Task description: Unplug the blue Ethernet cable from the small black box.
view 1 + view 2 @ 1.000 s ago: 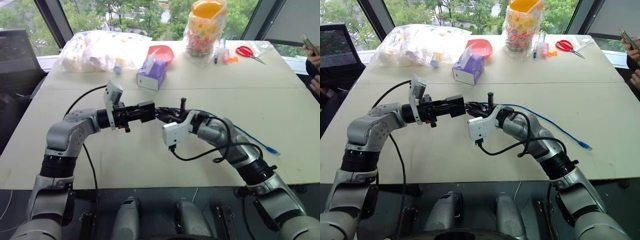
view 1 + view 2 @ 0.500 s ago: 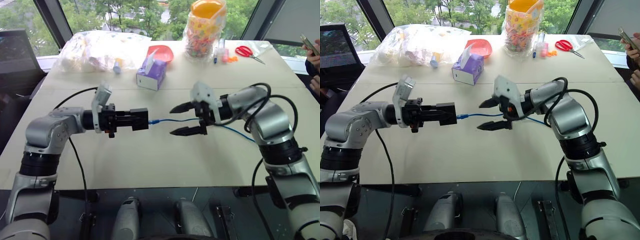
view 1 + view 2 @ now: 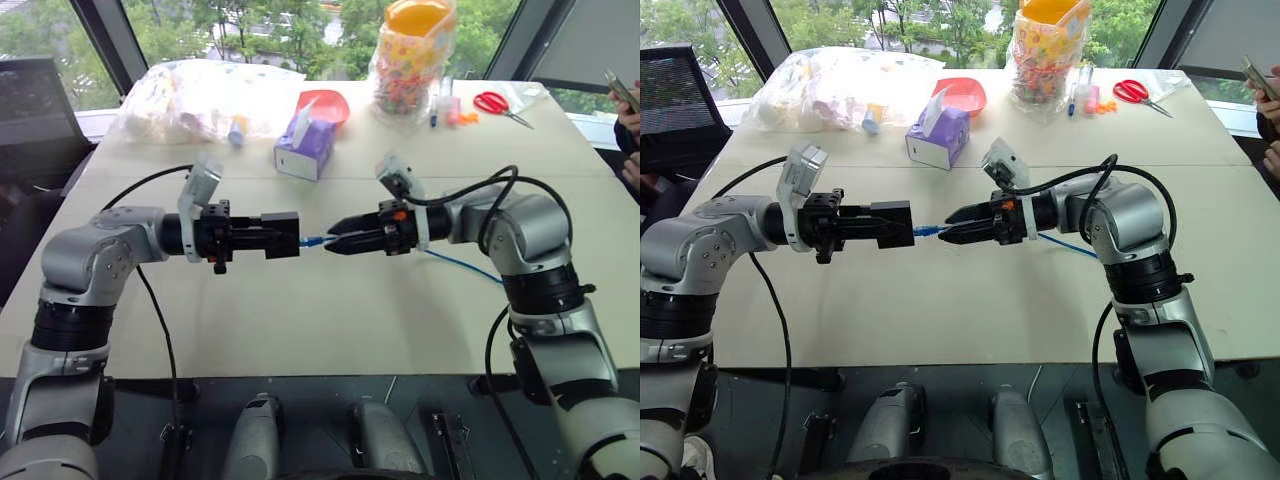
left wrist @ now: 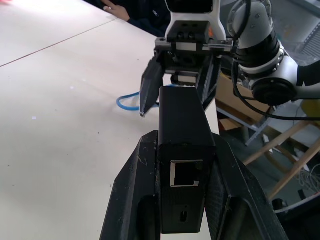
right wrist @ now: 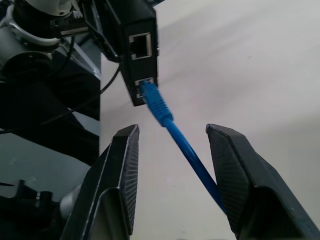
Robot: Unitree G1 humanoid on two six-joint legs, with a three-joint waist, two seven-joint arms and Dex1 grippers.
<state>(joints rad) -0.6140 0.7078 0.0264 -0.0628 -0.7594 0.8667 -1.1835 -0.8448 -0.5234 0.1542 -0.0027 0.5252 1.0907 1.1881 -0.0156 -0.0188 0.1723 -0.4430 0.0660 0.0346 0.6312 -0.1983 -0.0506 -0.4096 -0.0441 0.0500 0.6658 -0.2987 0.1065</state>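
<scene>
My left gripper point(image 4: 182, 200) is clamping the small black box point(image 4: 182, 165) between both fingers, holding it level above the table point(image 3: 330, 320), approx in the middle in front of me. The blue cable point(image 5: 172, 132) is sitting plugged into one port on the box's end face, w/ a second port beside it showing open. From the plug the cable is running between the fingers of my right gripper point(image 5: 172, 145), then trailing down behind my right arm onto the table.

My right gripper is pointing straight at the box, tips just short of it. In the right wrist view its fingers are standing apart on either side of the cable, not touching it, so it's released and gripping nothing.
</scene>
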